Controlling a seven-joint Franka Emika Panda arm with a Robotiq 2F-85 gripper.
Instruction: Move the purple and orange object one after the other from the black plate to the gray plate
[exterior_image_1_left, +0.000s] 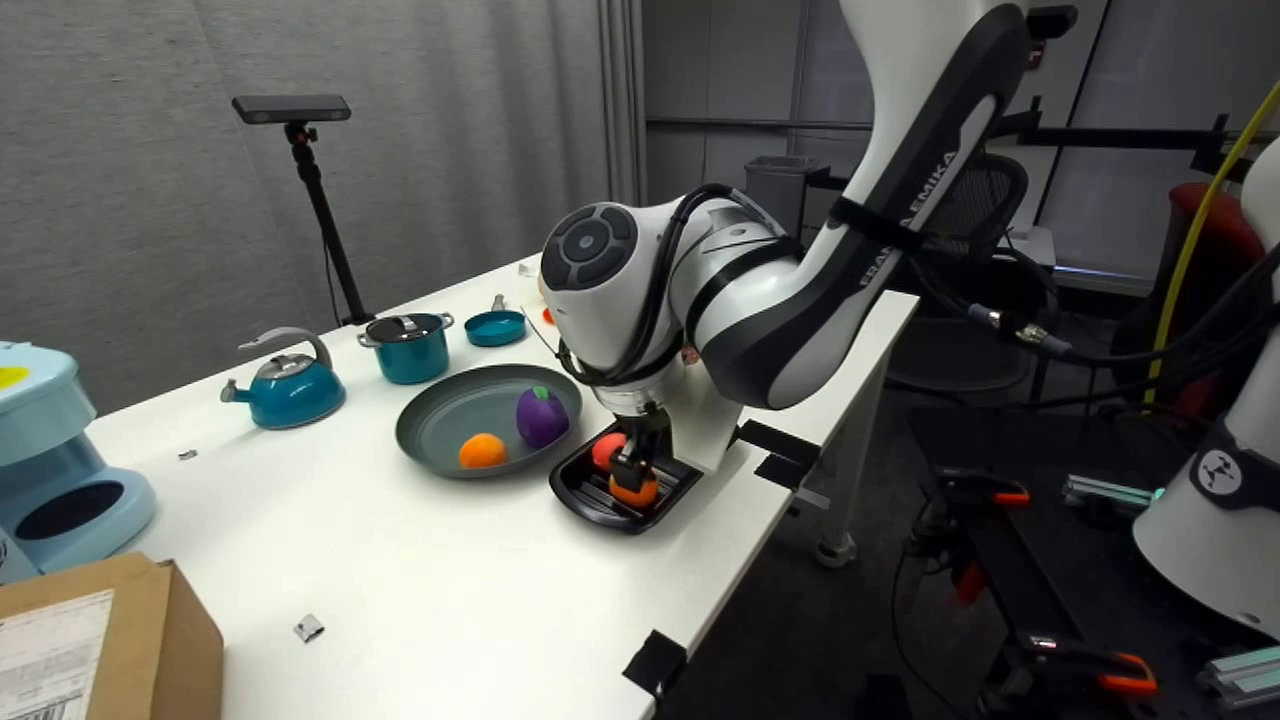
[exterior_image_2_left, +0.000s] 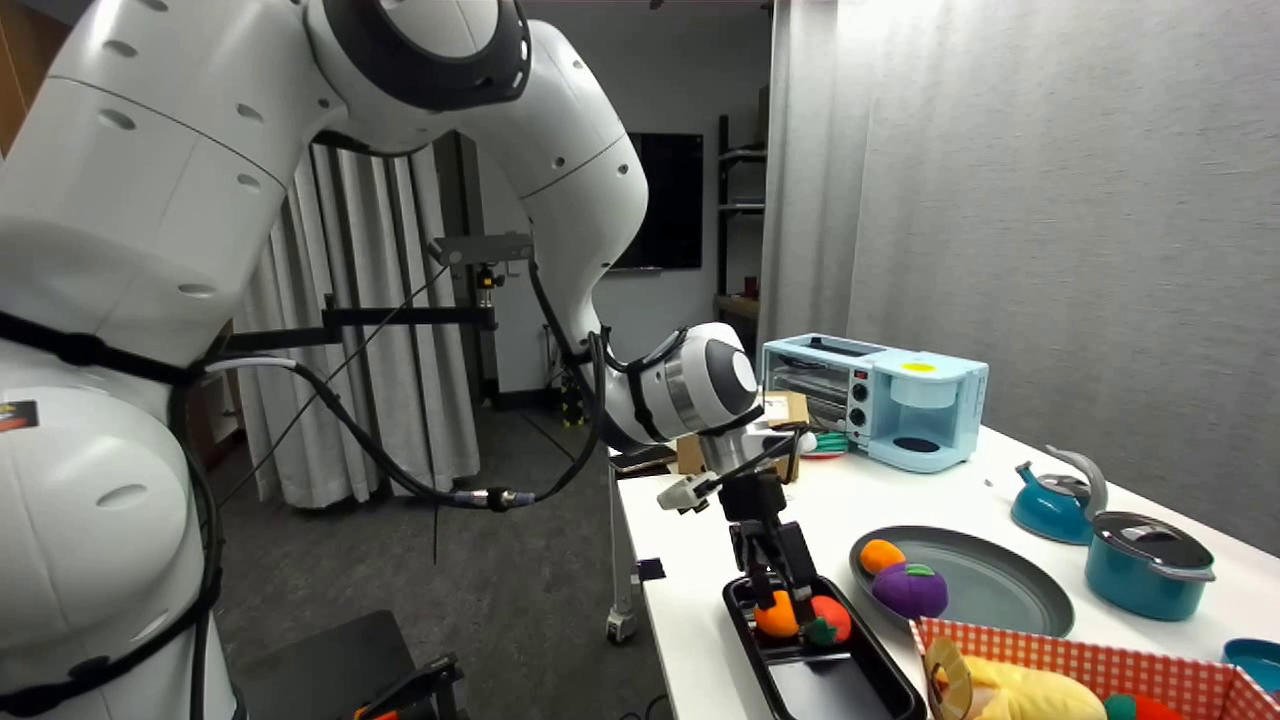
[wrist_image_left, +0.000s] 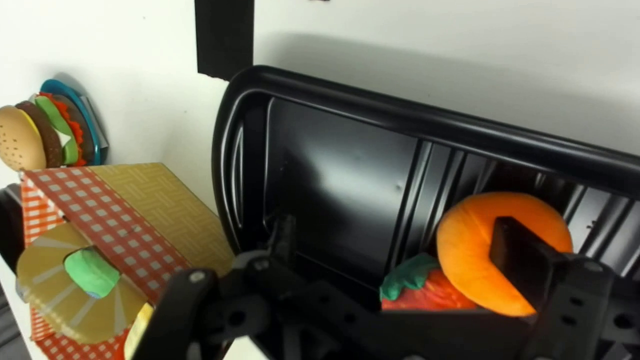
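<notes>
Gaping wide, fingers (wrist_image_left: 525, 262) hang by an orange ball (wrist_image_left: 471, 249).

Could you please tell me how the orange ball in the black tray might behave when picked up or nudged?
The orange ball probably gives a little when squeezed, since its surface looks like seamed fabric. Being rounded, it may roll if nudged, though the red toy beside it and the raised rim of the black tray should limit that.
</notes>
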